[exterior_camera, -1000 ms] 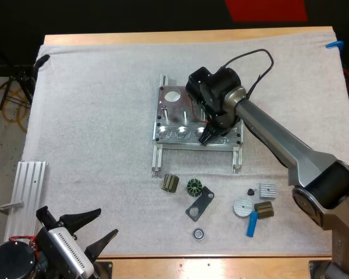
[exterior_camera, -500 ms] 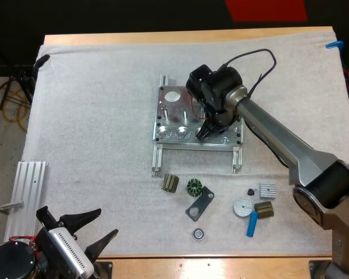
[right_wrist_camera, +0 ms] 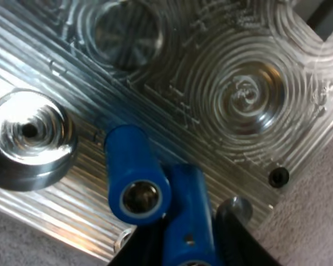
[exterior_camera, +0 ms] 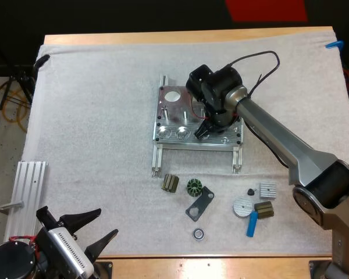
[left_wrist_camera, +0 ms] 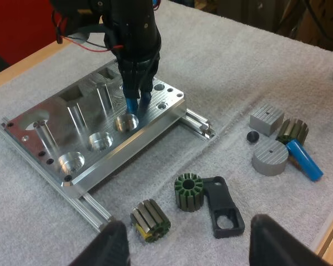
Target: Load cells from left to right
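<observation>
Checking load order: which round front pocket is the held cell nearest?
Third pocket from the left: the held cell hangs at its edge; the others stand clear.

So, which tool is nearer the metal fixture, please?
Right. The right tool, gripping a blue piece, is over the metal fixture; the left tool is at the table's near edge.

The right arm (exterior_camera: 279,142) is a tapering silver-grey tube with rounded black joints and a black right hand (exterior_camera: 202,133), while the left hand (exterior_camera: 102,225) shows two pointed black fingers (exterior_camera: 84,216) on a white slotted body.
</observation>
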`<state>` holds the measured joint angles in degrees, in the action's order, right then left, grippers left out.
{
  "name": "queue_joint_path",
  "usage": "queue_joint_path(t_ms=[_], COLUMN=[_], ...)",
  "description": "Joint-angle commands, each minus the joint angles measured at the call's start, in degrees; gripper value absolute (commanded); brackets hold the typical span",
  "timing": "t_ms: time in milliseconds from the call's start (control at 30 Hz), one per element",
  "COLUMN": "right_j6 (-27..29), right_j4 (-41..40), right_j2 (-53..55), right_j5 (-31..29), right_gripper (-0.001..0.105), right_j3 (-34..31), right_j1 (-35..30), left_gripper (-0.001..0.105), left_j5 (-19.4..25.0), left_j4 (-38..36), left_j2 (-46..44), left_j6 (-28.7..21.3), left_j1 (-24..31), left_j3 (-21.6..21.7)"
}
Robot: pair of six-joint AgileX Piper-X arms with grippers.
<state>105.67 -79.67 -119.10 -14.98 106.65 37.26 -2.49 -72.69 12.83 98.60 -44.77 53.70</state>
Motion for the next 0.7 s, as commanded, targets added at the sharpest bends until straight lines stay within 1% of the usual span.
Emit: queue_joint_path(t_ms=[0, 133, 200, 267, 400, 667], right_j6=[-1.89, -6.08, -7.12, -7.55, -7.91, -8.65], right_j4=[-0.40, -0.40, -0.57, -1.03, -2.83, -3.56], right_j2=[-0.33, -0.33, -0.33, -0.33, -0.33, -0.33], right_j5=[-3.30, -2.81, -2.26, -2.25, -0.13, -0.14], right_gripper=[0.000, 0.000, 0.000, 0.000, 0.000, 0.000], right_j3=[0.41, 0.41, 0.41, 0.41, 0.41, 0.41], right_j1=[-1.06, -1.61, -1.98, -2.46, -3.32, -3.34], left_gripper=[0.047, 0.047, 0.047, 0.047, 0.047, 0.047], left_j5=[-0.28, -0.28, -0.28, -0.28, -0.28, -0.28], left_j4=[0.98, 0.98, 0.98, 0.98, 0.98, 0.98], left_j2=[-0.39, -0.39, -0.39, -0.39, -0.39, -0.39], left_j6=[0.58, 0.58, 0.58, 0.58, 0.58, 0.58], left_j1=[0.01, 0.01, 0.01, 0.01, 0.01, 0.01], left_j3=[0.02, 0.02, 0.02, 0.02, 0.02, 0.02])
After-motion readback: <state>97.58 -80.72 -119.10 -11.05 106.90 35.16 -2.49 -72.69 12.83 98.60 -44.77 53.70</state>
